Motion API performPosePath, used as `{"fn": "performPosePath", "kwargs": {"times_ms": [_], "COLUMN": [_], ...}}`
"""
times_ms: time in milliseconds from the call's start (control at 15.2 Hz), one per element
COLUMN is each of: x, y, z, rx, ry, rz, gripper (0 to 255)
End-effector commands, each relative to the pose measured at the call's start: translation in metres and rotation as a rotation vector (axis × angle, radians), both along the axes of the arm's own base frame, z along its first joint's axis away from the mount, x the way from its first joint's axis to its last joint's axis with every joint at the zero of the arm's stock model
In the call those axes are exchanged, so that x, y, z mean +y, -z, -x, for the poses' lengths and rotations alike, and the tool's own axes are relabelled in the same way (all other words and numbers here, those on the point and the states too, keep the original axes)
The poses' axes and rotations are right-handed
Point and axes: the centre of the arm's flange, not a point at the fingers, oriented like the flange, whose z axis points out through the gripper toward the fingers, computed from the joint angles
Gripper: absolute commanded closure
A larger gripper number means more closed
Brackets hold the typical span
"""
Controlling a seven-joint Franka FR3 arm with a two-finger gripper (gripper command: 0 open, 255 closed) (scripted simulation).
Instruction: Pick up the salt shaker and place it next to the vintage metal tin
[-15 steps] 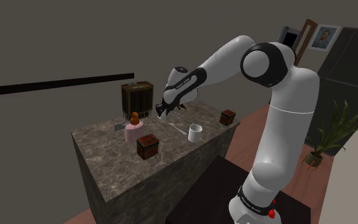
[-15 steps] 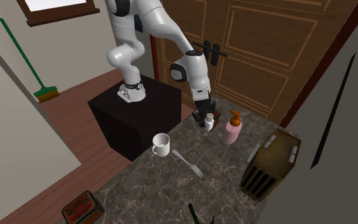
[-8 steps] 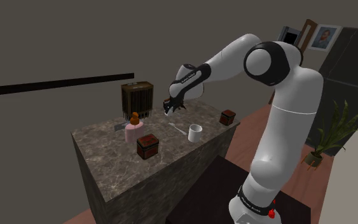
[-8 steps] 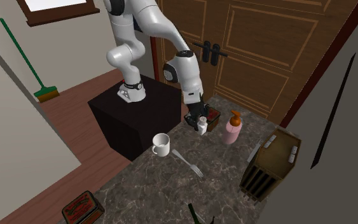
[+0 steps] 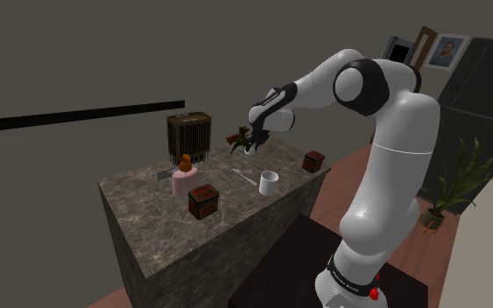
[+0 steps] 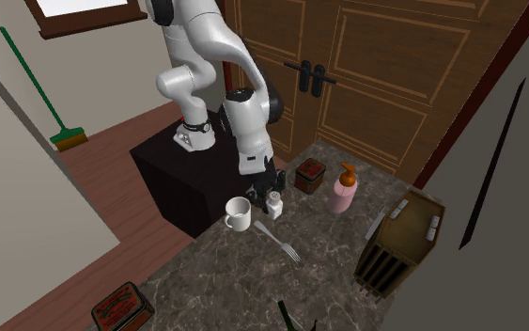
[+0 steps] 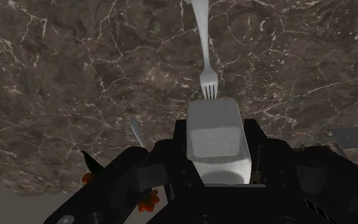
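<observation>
Salt shaker (image 7: 215,137) in jaws, near mug (image 6: 238,214)

Glossy white arm (image 5: 397,166), rounded links, dark joints, all-black 2-finger pincer (image 6: 269,189), black box stand (image 6: 168,179)

Seemingly marble counter (image 6: 333,268) with fork (image 6: 278,241), mug (image 6: 238,214)

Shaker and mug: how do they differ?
The shaker is clasped in the gripper above the counter; the mug stands on it. The mug is wider, open-topped and has a handle; the shaker is narrower with none. Both look white.
</observation>
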Motion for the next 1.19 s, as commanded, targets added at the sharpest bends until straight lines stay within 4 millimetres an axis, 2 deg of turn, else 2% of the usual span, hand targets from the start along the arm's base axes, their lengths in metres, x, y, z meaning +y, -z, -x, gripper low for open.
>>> {"fn": "performPosePath", "kwargs": {"times_ms": [0,1122], "x": [-0.025,-0.242], "y": [-0.001,-0.001], "z": [0.007,0.064], "rx": [0.000,0.000], "ry": [-0.002,-0.002], "rz": [0.000,0.000], "gripper": [255,255]}}
